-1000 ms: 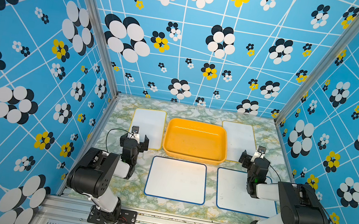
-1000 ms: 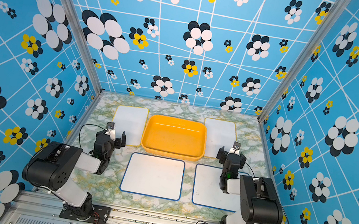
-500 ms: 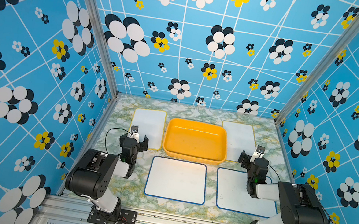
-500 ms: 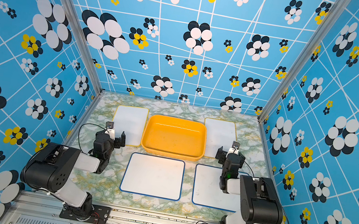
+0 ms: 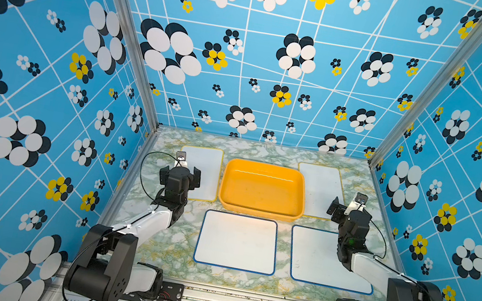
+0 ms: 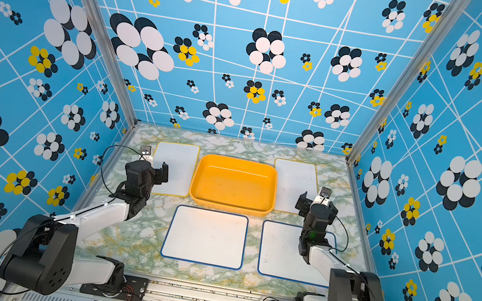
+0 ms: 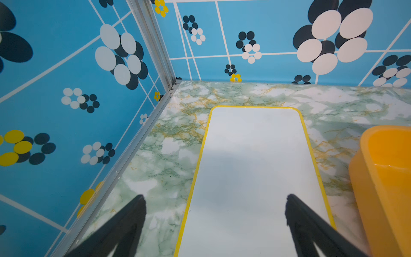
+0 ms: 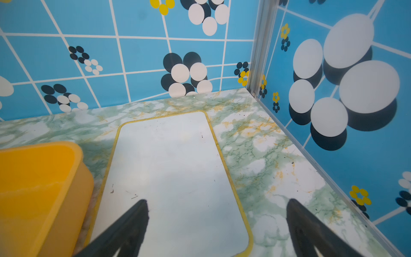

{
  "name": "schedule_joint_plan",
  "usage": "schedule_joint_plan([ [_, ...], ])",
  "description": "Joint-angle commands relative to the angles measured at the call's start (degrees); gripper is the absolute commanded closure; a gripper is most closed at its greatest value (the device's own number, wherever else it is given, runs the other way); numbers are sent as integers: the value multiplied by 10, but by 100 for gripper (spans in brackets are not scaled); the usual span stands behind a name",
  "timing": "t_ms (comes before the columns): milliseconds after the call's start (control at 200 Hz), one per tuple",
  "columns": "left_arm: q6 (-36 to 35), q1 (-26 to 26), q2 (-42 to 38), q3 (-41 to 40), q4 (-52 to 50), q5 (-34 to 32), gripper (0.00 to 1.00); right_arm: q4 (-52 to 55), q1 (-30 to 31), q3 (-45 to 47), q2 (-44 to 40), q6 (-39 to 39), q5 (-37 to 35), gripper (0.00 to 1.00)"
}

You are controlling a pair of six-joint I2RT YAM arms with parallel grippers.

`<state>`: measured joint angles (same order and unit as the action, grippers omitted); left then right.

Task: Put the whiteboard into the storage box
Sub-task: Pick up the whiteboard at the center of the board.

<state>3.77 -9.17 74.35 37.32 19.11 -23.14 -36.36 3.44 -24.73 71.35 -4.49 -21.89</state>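
Centrally, toward the back of the marbled table [image 5: 181, 242]: the storage box [image 5: 262, 191], orange-yellow and shallow, long side running across. Flanking it, just beside its short walls, two boards lying flat: the left yellow-edged whiteboard [image 5: 206, 160] and the right yellow-edged whiteboard [image 5: 319, 187]. Nearer the arm bases, two more, flat and side by side: the middle blue-edged whiteboard [image 5: 237, 242], just in front of the box, and the right blue-edged whiteboard [image 5: 318, 257], partly covered by the right arm [image 5: 368, 270] in both top views. All four boards on the table, outside the box.

Left gripper [image 5: 180, 174] above the near end of the left yellow-edged whiteboard, jaws spread as wide as can be seen, nothing between them. In the left wrist view, one of the dark fingers [image 7: 307, 222] over the white surface, the other over bare marble beyond the board's outer edge.

Right gripper [image 6: 318, 205] likewise wide apart and holding nothing, above the near end of the right yellow-edged whiteboard. In the right wrist view, one of its fingers [image 8: 124, 227] over the board, the other over marble on the side-wall side, with the box's corner just beside the board's opposite edge
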Motion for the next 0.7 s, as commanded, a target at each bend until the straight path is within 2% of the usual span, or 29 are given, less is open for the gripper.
schedule_joint_plan([
  [0, 59, -11, -26, 54, -220, 4, 1, 224, -1, -82, -39, -36, -37, 1],
  [55, 57, -32, -49, 55, -234, -12, 1, 262, 3, -101, -54, -48, -49, 1],
  [120, 44, -71, -83, 49, -242, -57, 0, 341, 6, -134, -71, -102, -79, 1],
  [185, 48, -107, -113, 50, -263, -91, 1, 407, 9, -169, -80, -120, -47, 1],
  [225, 85, -115, -125, 61, -302, -99, 0, 432, 13, -180, -85, -129, -25, 1],
  [295, 153, -106, -121, 111, -425, -53, 0, 465, 27, -190, -103, -139, 0, 1],
  [310, 164, -105, -118, 120, -450, -44, 1, 474, 46, -193, -107, -139, 3, 1],
  [370, 188, -107, -109, 147, -524, -1, 1, 530, 69, -216, -114, -150, 25, 1],
  [520, 253, -136, -138, 140, -621, 60, 1, 635, 110, -241, -119, -193, 111, 1],
  [695, 323, -148, -161, 127, -723, 133, 1, 717, 158, -239, -136, -266, 133, 1],
])
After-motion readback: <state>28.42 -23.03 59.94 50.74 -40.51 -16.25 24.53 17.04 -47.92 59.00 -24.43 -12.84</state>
